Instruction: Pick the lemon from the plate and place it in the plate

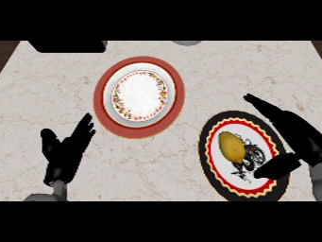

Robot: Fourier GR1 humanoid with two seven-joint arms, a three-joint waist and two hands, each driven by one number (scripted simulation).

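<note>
We see lemon on black-rimmed plate, long axis running up-down in view (slightly tilted). Right hand beside it, fingers straight, thumb over plate. Left hand resting, fingers spread. Red-rimmed plate well apart.

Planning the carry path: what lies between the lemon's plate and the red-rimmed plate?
Only bare counter between black-rimmed plate and red-rimmed plate, in the head view.

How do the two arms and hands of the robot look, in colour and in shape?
Both hands are plain black, with long slim fingers and a thumb: the left hand and the right hand. Behind each wrist starts a grey forearm, of which only a short rounded piece shows at the lower edge. No cables, markings or sleeves are visible.
</note>
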